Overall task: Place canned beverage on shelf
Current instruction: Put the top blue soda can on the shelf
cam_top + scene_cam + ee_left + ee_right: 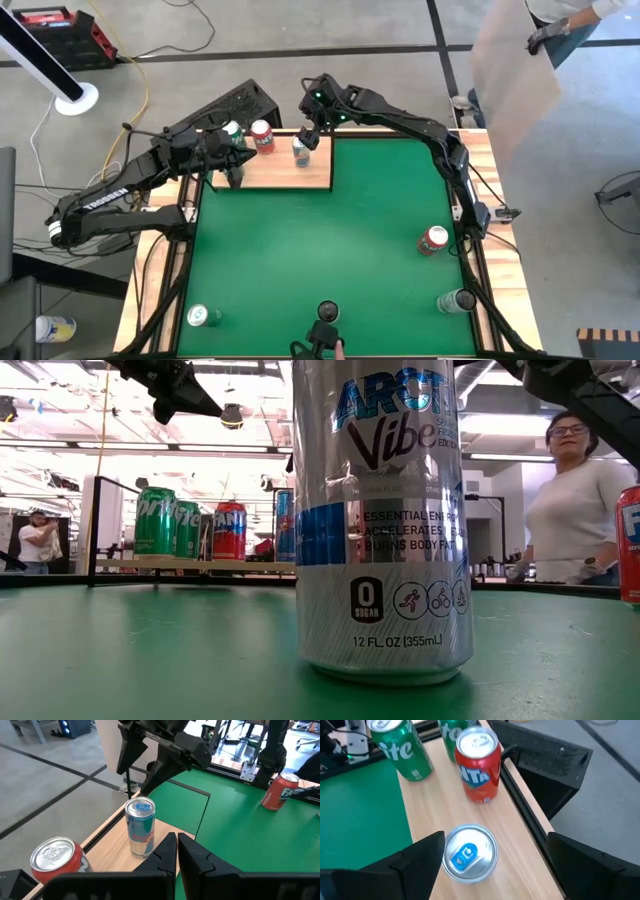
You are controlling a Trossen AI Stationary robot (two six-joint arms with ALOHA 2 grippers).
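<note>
Overhead view: the shelf [285,172], a pale wood panel with a dark frame, lies at the upper left of the green mat [320,250]. On it stand a blue-and-silver can [301,152], a red can [262,136] and a green can [232,131]. The right gripper [310,128] hangs at upper centre over the blue-and-silver can, and the left gripper [236,176] sits at the shelf's left part.

Right wrist view: the right gripper's fingers [415,857] stand wide apart on either side of the blue-and-silver can's top [469,853], not touching it; two green cans [405,747] show beyond, where the overhead view resolves only one.

Left wrist view: the left gripper [177,851] has its fingers pressed together, holding nothing.

Low view: a tall silver can [380,520] fills the centre and hides part of the shelf behind; a person [580,510] stands at right.

Elsewhere on the mat: another red can [432,240] at right, a silver can [456,301] at lower right, and a green-topped can [203,316] at lower left.
</note>
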